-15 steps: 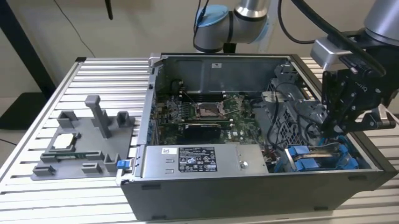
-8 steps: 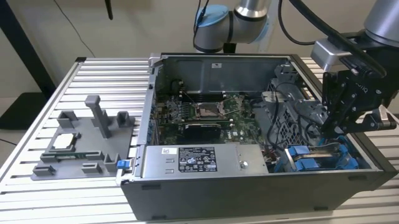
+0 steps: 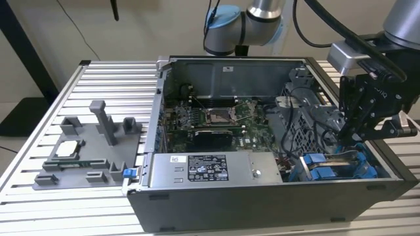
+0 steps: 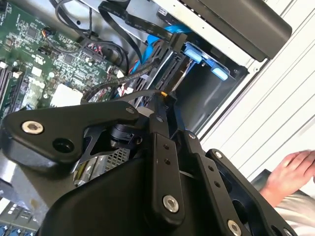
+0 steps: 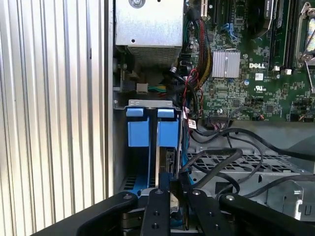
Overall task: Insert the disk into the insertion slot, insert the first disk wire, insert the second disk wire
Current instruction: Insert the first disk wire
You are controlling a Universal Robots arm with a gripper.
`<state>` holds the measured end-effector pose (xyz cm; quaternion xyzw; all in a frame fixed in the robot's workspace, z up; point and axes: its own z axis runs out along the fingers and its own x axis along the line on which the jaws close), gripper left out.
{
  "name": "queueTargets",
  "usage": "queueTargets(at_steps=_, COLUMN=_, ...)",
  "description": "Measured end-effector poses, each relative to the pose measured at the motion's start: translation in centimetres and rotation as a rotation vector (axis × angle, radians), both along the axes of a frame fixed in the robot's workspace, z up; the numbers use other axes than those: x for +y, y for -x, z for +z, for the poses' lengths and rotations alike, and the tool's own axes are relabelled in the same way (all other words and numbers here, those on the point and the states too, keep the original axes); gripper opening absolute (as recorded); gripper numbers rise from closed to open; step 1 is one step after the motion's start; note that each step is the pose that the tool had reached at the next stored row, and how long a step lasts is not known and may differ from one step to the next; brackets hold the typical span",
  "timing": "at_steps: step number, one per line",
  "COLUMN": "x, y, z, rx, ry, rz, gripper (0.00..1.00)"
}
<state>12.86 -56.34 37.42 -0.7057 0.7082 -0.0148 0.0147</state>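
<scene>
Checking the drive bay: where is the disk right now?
In the exterior view the disk sits in the near corner of the case on the exterior view's right, beside the power supply box, just under the gripper.

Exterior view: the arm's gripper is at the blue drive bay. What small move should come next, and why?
Probably ease down a little: the gripper sits just over the silver-grey disk in its bright blue plastic carrier frame, already slotted, while black cables beside it lie loose.

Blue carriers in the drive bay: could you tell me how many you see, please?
2, side by side in the first wrist view: one blue carrier against the case wall, the other blue carrier nearer the motherboard. More may be hidden.
</scene>
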Motion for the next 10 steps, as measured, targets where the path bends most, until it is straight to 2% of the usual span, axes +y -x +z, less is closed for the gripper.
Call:
queueTargets(at_steps=6, x=0.00, y=-0.19, z=-0.34, rx=0.0162, ry=0.0012, rz=0.000, gripper=0.00)
queueTargets(at_steps=10, x=0.00, y=-0.23, z=-0.55, rx=0.0197, ry=0.0018, rz=0.000, gripper=0.00)
